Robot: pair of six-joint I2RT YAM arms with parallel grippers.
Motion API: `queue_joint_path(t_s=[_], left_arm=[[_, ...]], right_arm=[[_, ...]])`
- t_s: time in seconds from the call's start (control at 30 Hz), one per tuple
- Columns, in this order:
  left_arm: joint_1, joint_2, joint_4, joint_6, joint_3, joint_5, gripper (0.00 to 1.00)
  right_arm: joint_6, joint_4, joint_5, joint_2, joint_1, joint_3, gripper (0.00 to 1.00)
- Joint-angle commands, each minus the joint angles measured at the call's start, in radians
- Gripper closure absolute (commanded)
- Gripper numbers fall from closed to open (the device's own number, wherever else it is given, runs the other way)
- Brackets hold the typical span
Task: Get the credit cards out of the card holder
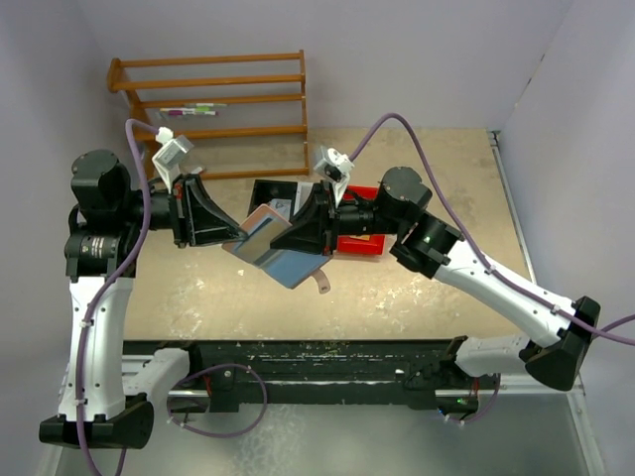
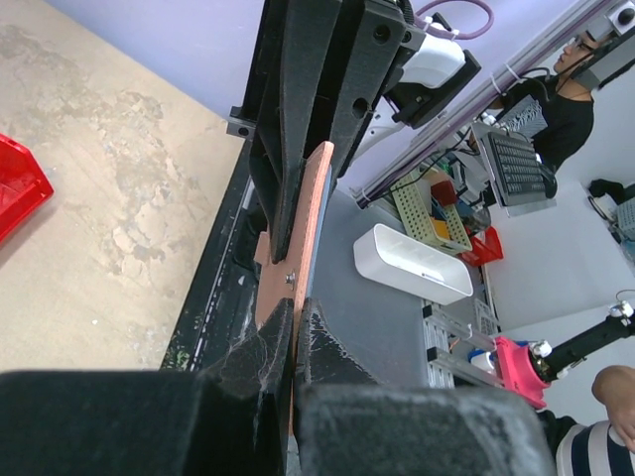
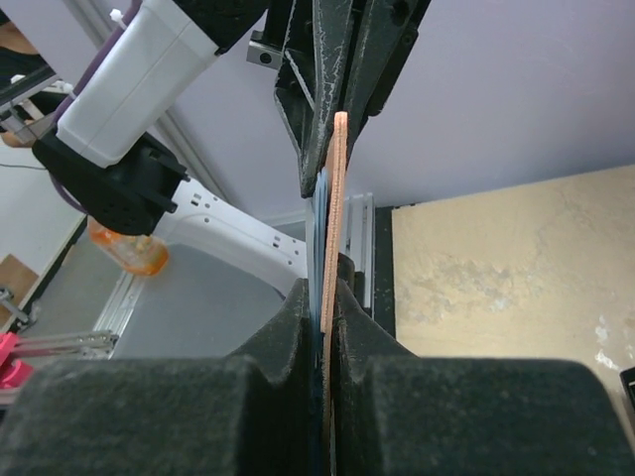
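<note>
Over the tan table — one card holder, two jaws pinching it.

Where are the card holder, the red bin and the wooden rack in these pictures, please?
card holder (image 1: 276, 256): top external view, on its light blue lining.
red bin (image 2: 15, 188): left wrist view, on its visible corner.
wooden rack (image 1: 208, 60): top external view, on its top rail.

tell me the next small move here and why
Probably ease the right claw a little away from the left claw, to spread the card holder wider. Each claw is shut on an opposite edge of it and it is held up between them, blue lining facing up. No card shows in any view, so there seems to be nothing to pull out yet.
</note>
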State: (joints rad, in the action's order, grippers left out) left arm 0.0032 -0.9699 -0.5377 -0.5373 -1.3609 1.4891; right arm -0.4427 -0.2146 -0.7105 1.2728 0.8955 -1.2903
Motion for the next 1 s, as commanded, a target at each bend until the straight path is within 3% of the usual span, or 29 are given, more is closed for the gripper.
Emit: queue_joint_path(t_s=[0.0, 0.07, 0.17, 0.27, 0.33, 0.43, 0.63, 0.73, 0.97], left_arm=[[0.001, 0.016, 0.045, -0.029, -0.017, 0.015, 1.00], [-0.001, 0.016, 0.045, -0.029, -0.016, 0.011, 1.00], [0.001, 0.018, 0.042, -0.026, -0.016, -0.001, 1.00], [0.000, 0.017, 0.041, -0.019, -0.017, -0.009, 1.00], [0.000, 0.016, 0.037, -0.013, -0.017, -0.016, 1.00], [0.000, 0.014, 0.013, 0.015, -0.023, -0.032, 1.00], [0.000, 0.009, -0.050, 0.086, -0.055, -0.055, 1.00], [0.000, 0.015, -0.056, 0.103, -0.063, -0.052, 1.00], [0.000, 0.018, -0.066, 0.113, -0.066, -0.028, 1.00]], right_arm=[[-0.001, -0.091, -0.088, -0.022, -0.005, 0.008, 0.95], [-0.003, -0.114, -0.100, -0.031, -0.004, 0.019, 0.89], [-0.001, -0.137, -0.111, -0.046, -0.004, 0.028, 0.63], [0.016, -0.140, -0.112, -0.074, -0.010, 0.034, 0.50], [0.025, -0.134, -0.098, -0.093, -0.014, 0.039, 0.26], [0.037, -0.141, -0.060, -0.125, -0.021, 0.052, 0.16], [0.067, -0.135, 0.048, -0.139, -0.024, 0.057, 0.14], [0.097, -0.033, 0.108, -0.086, -0.024, 0.013, 0.17], [0.074, -0.011, 0.092, -0.010, -0.024, -0.009, 0.20]])
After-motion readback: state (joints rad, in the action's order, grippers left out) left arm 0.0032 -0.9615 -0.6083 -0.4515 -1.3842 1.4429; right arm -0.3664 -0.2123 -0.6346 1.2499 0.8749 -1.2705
